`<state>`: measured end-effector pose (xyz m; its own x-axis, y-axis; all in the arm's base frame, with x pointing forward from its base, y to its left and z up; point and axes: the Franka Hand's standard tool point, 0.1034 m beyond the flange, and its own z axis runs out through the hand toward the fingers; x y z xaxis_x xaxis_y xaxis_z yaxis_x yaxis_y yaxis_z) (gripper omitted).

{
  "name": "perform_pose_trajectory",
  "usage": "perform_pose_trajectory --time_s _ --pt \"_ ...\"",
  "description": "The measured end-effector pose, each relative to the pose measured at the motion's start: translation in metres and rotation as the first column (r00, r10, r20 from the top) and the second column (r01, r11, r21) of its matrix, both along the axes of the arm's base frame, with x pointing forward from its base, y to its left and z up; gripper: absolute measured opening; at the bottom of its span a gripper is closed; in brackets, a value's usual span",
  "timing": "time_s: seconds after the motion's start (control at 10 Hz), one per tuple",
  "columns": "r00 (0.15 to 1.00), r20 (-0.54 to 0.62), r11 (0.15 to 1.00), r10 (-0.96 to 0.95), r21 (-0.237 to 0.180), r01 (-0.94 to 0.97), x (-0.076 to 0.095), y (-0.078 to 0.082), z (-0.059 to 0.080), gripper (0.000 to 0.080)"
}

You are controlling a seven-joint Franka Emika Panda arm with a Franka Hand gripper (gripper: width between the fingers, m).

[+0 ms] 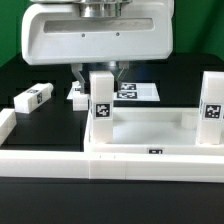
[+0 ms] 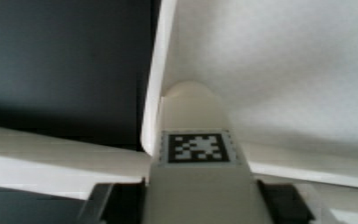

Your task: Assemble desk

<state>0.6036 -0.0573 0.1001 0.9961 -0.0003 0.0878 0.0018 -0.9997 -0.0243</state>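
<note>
The white tray-like tabletop (image 1: 150,132) lies rim-up in the middle of the table. One tagged leg (image 1: 101,105) stands upright at its corner on the exterior view's left. My gripper (image 1: 100,78) is straight above this leg and shut on its upper part. In the wrist view the leg (image 2: 197,130) runs between my dark fingers (image 2: 119,205), with its tag facing the camera and the tabletop (image 2: 282,70) beyond it. A second leg (image 1: 211,103) stands upright at the corner on the exterior view's right. A third leg (image 1: 33,98) lies loose on the black table at the left. A fourth leg (image 1: 78,94) lies behind the gripper.
The long white border rail (image 1: 60,163) runs along the front and up the exterior view's left side, close against the tabletop. The marker board (image 1: 140,92) lies flat behind the tabletop. The table is black.
</note>
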Motion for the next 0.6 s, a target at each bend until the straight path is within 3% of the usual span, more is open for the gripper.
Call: perform_pose_trajectory --time_s 0.3,0.6 --pt "0.945 -0.009 0.945 -0.326 0.034 0.326 0.0002 0.002 0.0002 0.0288" --pt "0.784 -0.037 0.781 -0.62 0.07 0.621 0.0007 0.0032 0.0001 0.029"
